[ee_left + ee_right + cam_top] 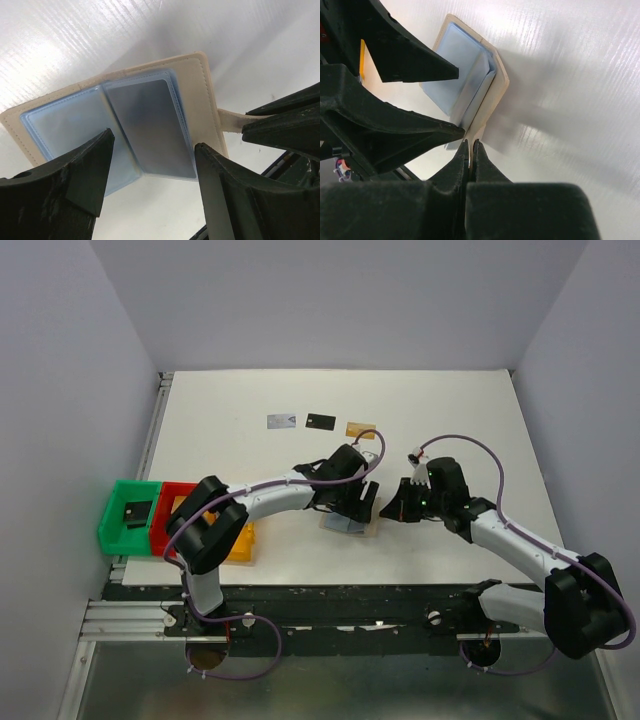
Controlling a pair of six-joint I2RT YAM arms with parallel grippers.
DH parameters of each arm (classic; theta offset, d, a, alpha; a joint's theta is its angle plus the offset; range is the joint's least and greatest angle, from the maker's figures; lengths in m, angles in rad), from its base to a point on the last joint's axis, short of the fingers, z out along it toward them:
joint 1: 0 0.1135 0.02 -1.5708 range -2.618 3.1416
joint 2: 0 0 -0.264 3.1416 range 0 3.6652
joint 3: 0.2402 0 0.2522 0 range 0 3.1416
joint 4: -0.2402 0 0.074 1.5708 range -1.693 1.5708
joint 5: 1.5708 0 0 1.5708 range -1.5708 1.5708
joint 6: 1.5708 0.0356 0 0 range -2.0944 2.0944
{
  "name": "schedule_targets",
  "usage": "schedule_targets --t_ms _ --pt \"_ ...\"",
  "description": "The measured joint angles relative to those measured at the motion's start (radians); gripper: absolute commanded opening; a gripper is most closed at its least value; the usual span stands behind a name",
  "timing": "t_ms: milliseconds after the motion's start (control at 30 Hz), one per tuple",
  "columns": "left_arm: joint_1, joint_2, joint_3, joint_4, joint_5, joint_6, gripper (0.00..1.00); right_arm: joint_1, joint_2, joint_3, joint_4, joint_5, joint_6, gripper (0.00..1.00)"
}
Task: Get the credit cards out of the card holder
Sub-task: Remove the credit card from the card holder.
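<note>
Counter (250, 440): white rectangular board, matte; close up, the surface shows fine parallel ribbing.
Back wall (340, 300): plain pale grey panel, meets the far edge of the counter.
Left wall (60, 390): same pale grey, runs along the counter's left side.
Right wall (590, 360): same pale grey, runs along the counter's right side.
Near edge: black crossbar (330, 602) along the counter front; silver slotted rail (120, 620) at lower left.
Floor (350, 685): dull grey metal sheet below the crossbar.
Light: diffuse, from above; soft glare and blurred shadows on the counter.
</note>
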Motion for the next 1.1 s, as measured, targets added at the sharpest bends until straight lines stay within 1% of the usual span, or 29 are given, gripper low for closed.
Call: schedule_targets --t_ms 333,1100 --pt "0.000 -0.046 -0.020 -0.002 -0.049 -0.011 0.79 0.000 0.000 -0.011 0.008 0.000 0.000 0.00" --pt "-0.001 -0.047 -0.022 -0.029 -0.097 -0.017 0.82 0.000 0.001 -0.031 0.024 0.000 0.000 0.01"
